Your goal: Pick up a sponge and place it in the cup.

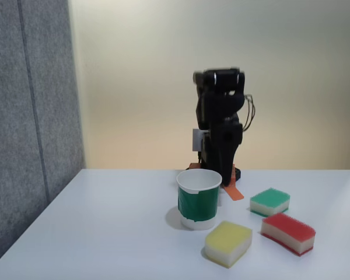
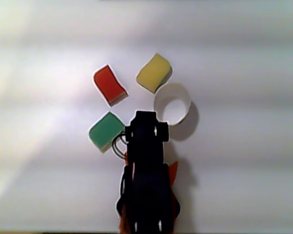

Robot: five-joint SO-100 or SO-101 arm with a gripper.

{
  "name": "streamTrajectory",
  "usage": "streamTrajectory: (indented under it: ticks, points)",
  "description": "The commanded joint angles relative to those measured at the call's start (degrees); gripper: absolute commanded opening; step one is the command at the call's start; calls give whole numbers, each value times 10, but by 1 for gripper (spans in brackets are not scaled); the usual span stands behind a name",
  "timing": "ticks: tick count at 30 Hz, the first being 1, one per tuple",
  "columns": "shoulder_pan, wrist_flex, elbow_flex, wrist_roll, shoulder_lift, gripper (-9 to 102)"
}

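Fixed view, gripper: the gripper (image 1: 228,185) is tucked low at the back of the table, pointing down behind the cup, with the black arm (image 1: 220,116) folded up above it. Honestly can't tell if the fingers are spread or pressed together, it's all dark plastic there plus an orange bit poking out near the tabletop.

Gripper load: nothing held that I can see.

Sponge vs gripper: the sponge (image 1: 288,233) (red top, white middle, thin red base) lies flat on the table, well apart from the gripper, closer to the camera and off to the right in the fixed view. In the other view the sponge (image 2: 109,85) lies beyond the arm's head (image 2: 146,134), up and to the left.

Cup: the cup (image 1: 199,198) stands upright just in front of the gripper in the fixed view, green wall, white rim. In the other view the cup (image 2: 158,102) is right beside the arm's head, on its upper right, and looks empty inside.

Green sponge: the green-topped sponge (image 1: 269,202) is right of the cup, behind the red one; in the other view (image 2: 106,130) it's just left of the arm.

Yellow sponge: the yellow sponge (image 1: 228,242) lies nearest the camera in the fixed view, between cup and red sponge; in the other view (image 2: 154,72) it almost touches the cup's rim.

Table: white table (image 1: 105,233), grey panel (image 1: 29,116) on the left in the fixed view.
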Motion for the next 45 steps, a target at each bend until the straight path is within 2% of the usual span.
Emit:
streamTrajectory:
  ticks: [1,12,27,34,45]
  points:
    - [-33,51,-137,-4,-90,0]
    - [-146,88,-355,19,-295,0]
    - [-143,46,-577,-100,-559,0]
    - [-147,23,-584,-124,-587,0]
    - [-200,44,-612,-285,-620,0]
